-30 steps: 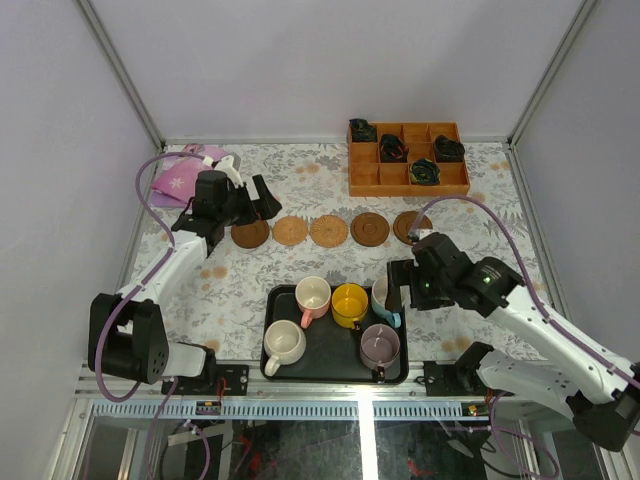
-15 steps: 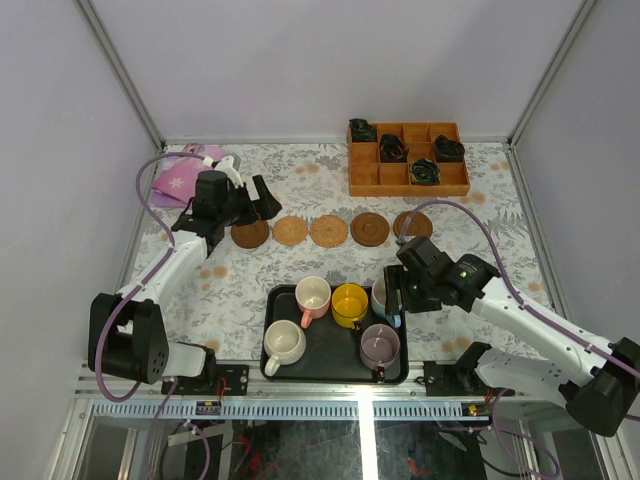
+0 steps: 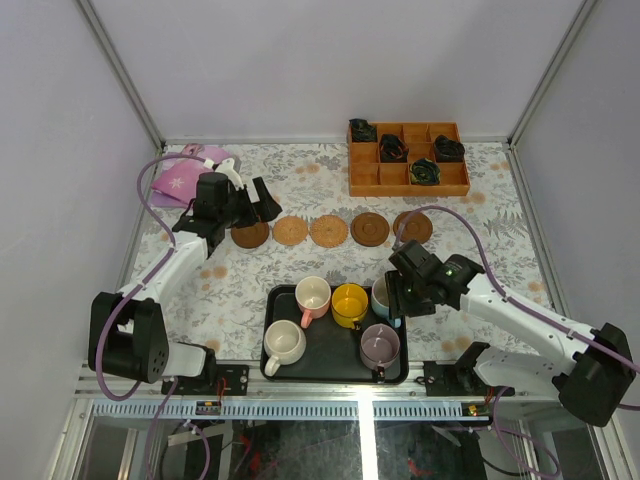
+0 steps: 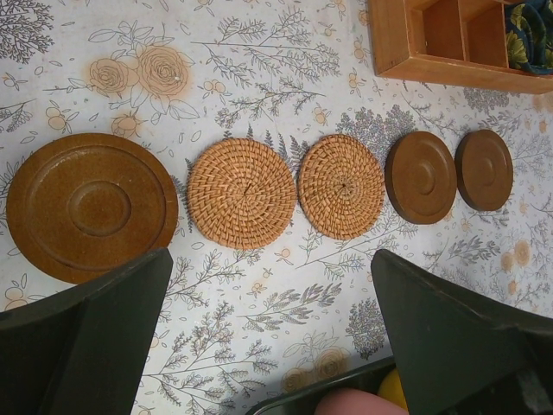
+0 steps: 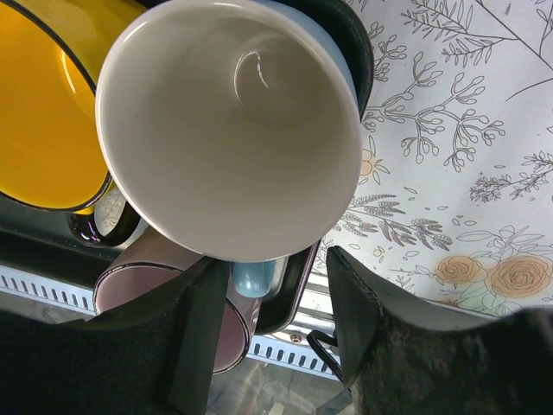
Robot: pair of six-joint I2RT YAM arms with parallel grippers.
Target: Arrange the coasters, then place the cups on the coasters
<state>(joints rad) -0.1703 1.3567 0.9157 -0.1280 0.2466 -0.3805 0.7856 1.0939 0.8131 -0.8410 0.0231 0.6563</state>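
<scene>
Five round coasters lie in a row, from a dark one [image 3: 250,234] to another dark one [image 3: 413,226]. The left wrist view shows two woven ones [image 4: 242,192] in the middle. My left gripper [image 3: 250,200] hovers open over the row's left end, empty. On the black tray [image 3: 335,375] stand the pink cup [image 3: 313,295], yellow cup [image 3: 349,303], cream cup [image 3: 284,342] and mauve cup [image 3: 380,345]. The light blue cup [image 5: 229,130] stands at the tray's right edge. My right gripper [image 5: 272,294] straddles its handle [image 5: 255,278], with the jaws part way in and a gap on the right side.
An orange wooden compartment box [image 3: 408,178] with black coiled items stands at the back right. A pink pouch [image 3: 185,175] lies at the back left. The tray's right rim [image 5: 298,285] runs between my right fingers, close to the table's near edge.
My right gripper has moved down onto the light blue cup and its jaws have narrowed around the handle. The left arm has not moved.
</scene>
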